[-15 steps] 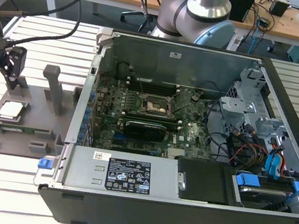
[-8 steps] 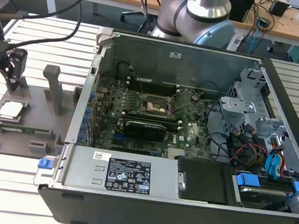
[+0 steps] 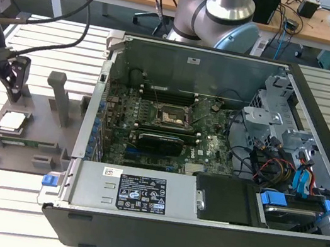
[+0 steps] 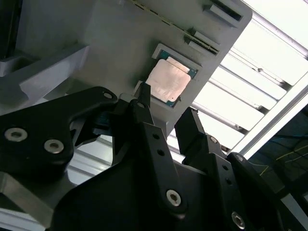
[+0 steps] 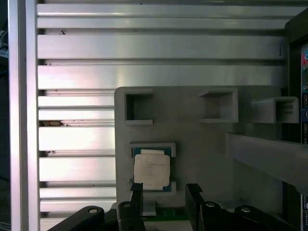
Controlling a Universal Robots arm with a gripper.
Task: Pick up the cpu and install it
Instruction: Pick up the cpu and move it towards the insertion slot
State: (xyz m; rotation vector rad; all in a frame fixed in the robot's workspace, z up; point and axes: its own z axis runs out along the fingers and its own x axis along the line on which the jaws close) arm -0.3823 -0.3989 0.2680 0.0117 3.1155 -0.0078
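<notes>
open, empty jaws hang just off one edge of the cpu [image 5: 151, 172] lying in its grey tray [image 5: 202, 149].

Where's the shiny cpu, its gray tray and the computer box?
cpu [image 5: 151, 172]: first wrist view, middle of silvery top.
gray tray [image 5: 202, 144]: first wrist view, bare flat part.
computer box [image 3: 226, 67]: exterior view, far wall.

Slatted metal table [image 3: 8, 217] bears grey tray [image 3: 41, 116], computer case [image 3: 209, 237].

Case label [image 3: 141, 194] — its print cannot be read
</notes>
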